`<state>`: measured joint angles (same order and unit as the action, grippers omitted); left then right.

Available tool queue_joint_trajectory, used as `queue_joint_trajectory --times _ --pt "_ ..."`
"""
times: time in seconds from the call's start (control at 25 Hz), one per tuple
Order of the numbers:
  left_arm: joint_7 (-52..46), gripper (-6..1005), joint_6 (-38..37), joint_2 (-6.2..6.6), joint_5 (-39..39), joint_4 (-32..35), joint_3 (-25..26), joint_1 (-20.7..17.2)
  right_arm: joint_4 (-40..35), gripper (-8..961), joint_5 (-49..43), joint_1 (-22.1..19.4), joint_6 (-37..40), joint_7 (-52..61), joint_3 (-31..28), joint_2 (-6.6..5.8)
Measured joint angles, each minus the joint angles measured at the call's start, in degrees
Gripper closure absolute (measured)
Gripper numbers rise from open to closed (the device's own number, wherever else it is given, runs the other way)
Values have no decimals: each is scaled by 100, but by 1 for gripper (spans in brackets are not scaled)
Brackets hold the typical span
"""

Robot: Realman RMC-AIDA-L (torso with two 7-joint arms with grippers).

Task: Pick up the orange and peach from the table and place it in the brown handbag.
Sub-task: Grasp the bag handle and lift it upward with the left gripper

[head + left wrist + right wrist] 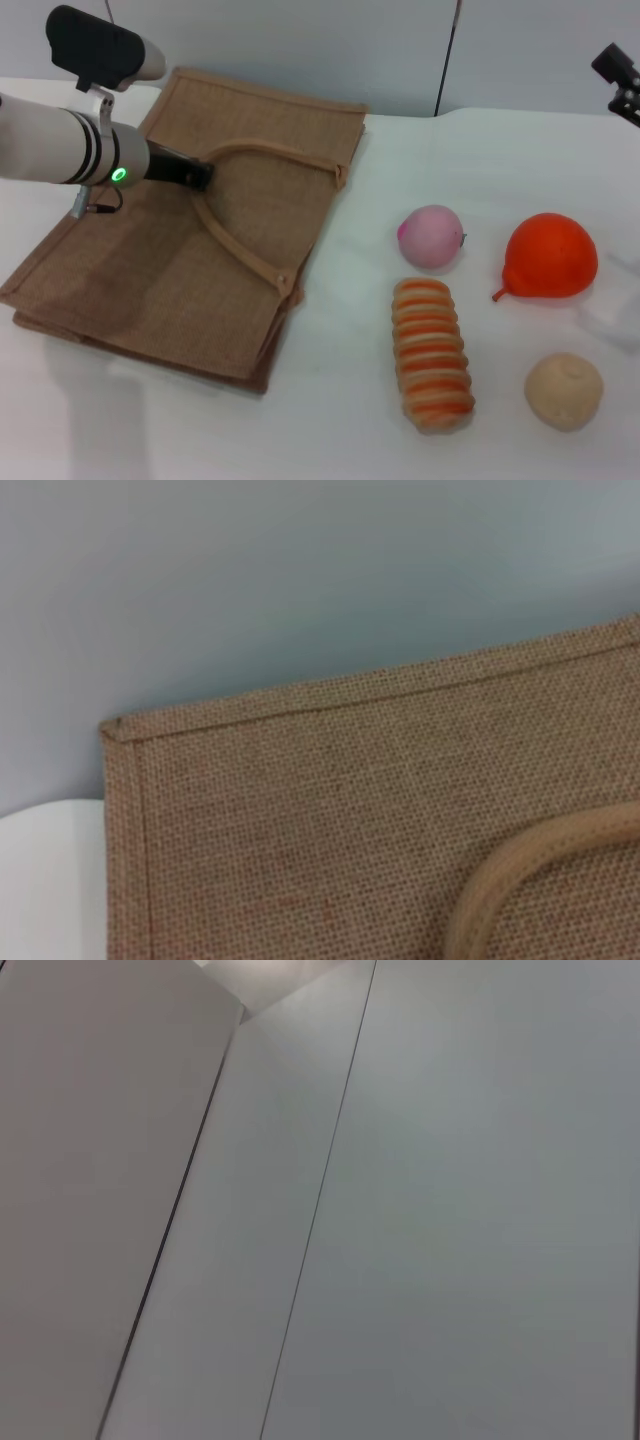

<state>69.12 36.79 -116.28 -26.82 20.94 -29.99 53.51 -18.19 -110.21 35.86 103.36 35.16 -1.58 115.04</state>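
Four items sit on the white desk well to the right of the left gripper: the peach, the orange just beside it, a striped ridged roll in front of the peach, a beige ball in front of the orange. Brown handbag lies flat under the left gripper, whose tip sits at the handle loop; jaws state cannot tell. Nothing lies between bag and fruit. Right gripper is parked far right, well behind the orange, jaws unclear. No readable writing.
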Motion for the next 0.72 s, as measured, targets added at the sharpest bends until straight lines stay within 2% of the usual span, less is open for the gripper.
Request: queue_joint_trajectory --times 0.04,0.24,0.44,0.72 --pt "5 864 -1 0 -12 4 1 -5 0 61 0 0 0 0 0 -2" --pt "204 873 -4 -5 -414 14 -13 -59 0 61 0 -1 0 0 0 -9" --pt "1024 875 271 -2 -1692 26 -2 -302 0 62 -29 -1 -178 2 11 -6" --pt "2272 876 1742 109 -3548 47 2 -761 -33 62 -48 29 -460 324 85 4"
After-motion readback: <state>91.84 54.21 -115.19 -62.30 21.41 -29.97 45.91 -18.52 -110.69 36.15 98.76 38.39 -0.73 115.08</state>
